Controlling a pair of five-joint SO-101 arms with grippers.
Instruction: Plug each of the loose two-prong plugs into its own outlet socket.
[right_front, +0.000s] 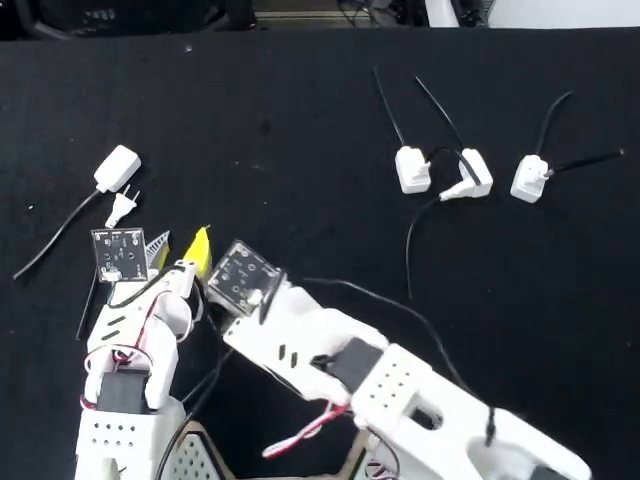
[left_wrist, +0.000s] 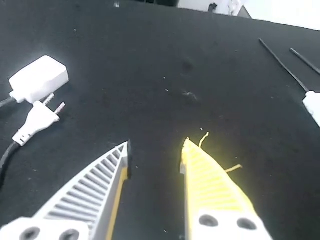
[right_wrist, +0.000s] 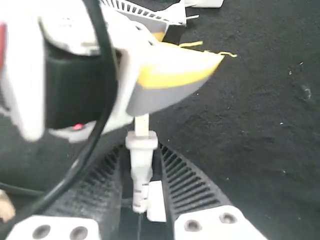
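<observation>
My right gripper (right_wrist: 141, 152) has its black fingers shut on a white two-prong plug (right_wrist: 140, 172), prongs pointing away from the wrist. It sits just behind the left arm's yellow finger (right_wrist: 175, 70). My left gripper (left_wrist: 155, 144) (right_front: 180, 240) is open above bare black table, one finger white and one yellow. Ahead of it to the left lie a loose white plug (left_wrist: 37, 120) (right_front: 120, 207) and a white outlet socket (left_wrist: 39, 77) (right_front: 117, 167), close together but apart. Three more white sockets (right_front: 412, 168) (right_front: 475, 172) (right_front: 527, 180) lie at the far right.
Thin black cables (right_front: 410, 250) trail from the right-hand sockets and from the left plug (right_front: 50, 245). A plug (right_front: 452, 190) rests against the middle right socket. The two arms stand close together at the front left, the right wrist board (right_front: 243, 277) beside the left fingers.
</observation>
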